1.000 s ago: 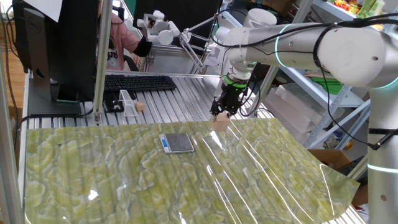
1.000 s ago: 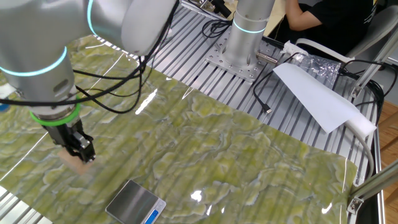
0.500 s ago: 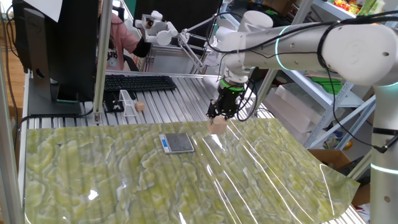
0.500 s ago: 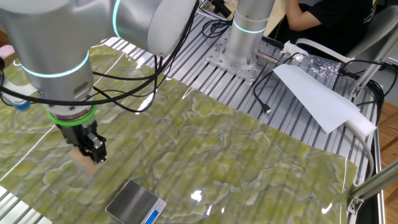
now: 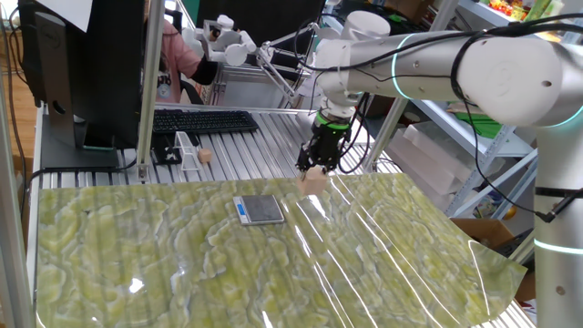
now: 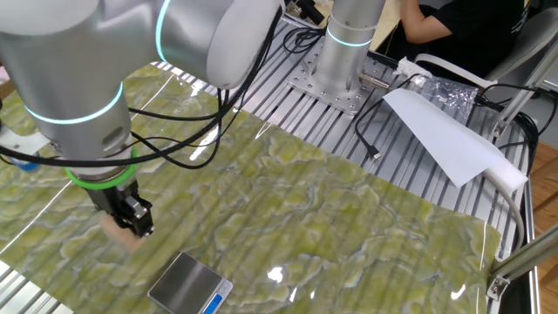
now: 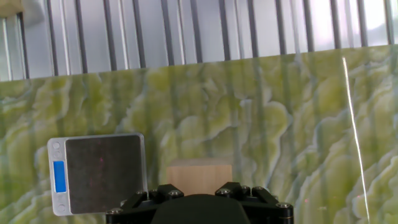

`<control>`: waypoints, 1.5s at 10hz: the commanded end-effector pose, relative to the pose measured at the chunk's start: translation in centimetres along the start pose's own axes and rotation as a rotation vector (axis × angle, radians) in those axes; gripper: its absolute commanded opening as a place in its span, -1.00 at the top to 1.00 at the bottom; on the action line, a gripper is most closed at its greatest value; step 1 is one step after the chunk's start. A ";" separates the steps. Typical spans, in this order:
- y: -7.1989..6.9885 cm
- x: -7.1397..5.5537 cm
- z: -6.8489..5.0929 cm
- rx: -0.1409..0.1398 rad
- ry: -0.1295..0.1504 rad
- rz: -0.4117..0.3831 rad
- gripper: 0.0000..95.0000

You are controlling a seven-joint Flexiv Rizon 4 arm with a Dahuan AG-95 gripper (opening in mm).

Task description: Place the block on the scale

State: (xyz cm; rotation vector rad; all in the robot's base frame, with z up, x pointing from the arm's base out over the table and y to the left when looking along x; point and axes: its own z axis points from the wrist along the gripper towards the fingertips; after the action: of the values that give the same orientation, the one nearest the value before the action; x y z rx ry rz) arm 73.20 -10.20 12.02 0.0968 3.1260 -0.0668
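The gripper point(image 5: 315, 169) is clamped on the block point(image 5: 314, 181), holding it raised above the green-patterned worktop point(image 5: 182, 264). In the hand view the block point(image 7: 198, 175) protrudes just beyond the gripper body, beside the scale point(image 7: 99, 172) but clear of its plate. The scale point(image 5: 259, 210) lies flat on the worktop. Farther back, a keyboard point(image 5: 202, 120) rests on the slatted surface.

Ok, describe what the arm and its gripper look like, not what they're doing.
The glossy white, rounded robot arm has glowing cyan rings at its joints and a green band at the wrist. Loose black cables run along it. The two-finger gripper is small, black and blocky.
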 end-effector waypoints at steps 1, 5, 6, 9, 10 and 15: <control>0.0 0.0 0.0 -0.002 0.002 -0.006 1.00; 0.0 0.0 0.0 -0.002 0.001 -0.015 1.00; 0.0 0.0 0.0 -0.002 0.002 -0.017 1.00; 0.0 -0.1 0.0 -0.006 0.003 -0.022 1.00; 0.0 -0.1 0.0 -0.006 0.003 -0.024 1.00; 0.0 -0.1 0.0 -0.010 0.008 -0.024 1.00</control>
State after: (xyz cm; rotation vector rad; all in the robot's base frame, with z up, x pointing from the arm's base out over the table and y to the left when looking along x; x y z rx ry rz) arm 73.52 -10.21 11.96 0.0594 3.1388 -0.0508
